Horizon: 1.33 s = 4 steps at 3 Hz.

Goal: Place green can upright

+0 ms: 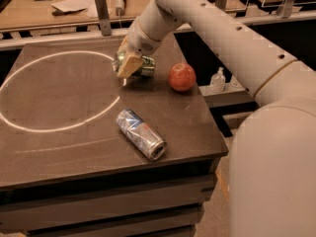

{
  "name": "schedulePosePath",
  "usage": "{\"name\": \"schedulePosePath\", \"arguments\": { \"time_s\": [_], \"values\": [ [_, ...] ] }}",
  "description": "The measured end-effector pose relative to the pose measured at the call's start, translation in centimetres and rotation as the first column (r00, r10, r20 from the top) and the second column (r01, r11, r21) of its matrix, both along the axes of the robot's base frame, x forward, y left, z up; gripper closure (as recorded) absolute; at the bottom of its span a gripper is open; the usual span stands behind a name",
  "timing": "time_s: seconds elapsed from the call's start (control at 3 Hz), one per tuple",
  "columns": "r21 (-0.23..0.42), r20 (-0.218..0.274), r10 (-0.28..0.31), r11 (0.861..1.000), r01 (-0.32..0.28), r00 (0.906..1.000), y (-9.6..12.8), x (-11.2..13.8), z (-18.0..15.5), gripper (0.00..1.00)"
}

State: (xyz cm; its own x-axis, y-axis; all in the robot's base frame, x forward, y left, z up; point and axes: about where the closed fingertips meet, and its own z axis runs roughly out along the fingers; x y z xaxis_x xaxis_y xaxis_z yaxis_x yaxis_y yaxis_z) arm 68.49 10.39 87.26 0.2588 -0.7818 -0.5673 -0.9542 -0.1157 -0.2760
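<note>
The green can (144, 66) is shiny green with a silver end and lies on its side near the back middle of the dark table (59, 98). My gripper (129, 64) is at the can's left end, its tan fingers (128, 63) closed around it. The arm slants in from the upper right. The can looks slightly raised, with a small shadow below the fingers. Part of the can is hidden behind the finger.
A blue and silver can (141, 134) lies on its side near the front edge. A red apple (181, 77) sits right of the green can. A white circle line (29, 125) marks the table's left. A small clear bottle (217, 79) stands on a lower ledge at the right.
</note>
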Motion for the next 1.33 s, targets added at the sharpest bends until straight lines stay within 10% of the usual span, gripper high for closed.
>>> {"name": "schedulePosePath", "arguments": {
  "time_s": [1.33],
  "values": [
    [0.086,0.076,-0.032,0.996,0.025,0.9966,-3.3,2.2,5.0,1.00]
  ]
}}
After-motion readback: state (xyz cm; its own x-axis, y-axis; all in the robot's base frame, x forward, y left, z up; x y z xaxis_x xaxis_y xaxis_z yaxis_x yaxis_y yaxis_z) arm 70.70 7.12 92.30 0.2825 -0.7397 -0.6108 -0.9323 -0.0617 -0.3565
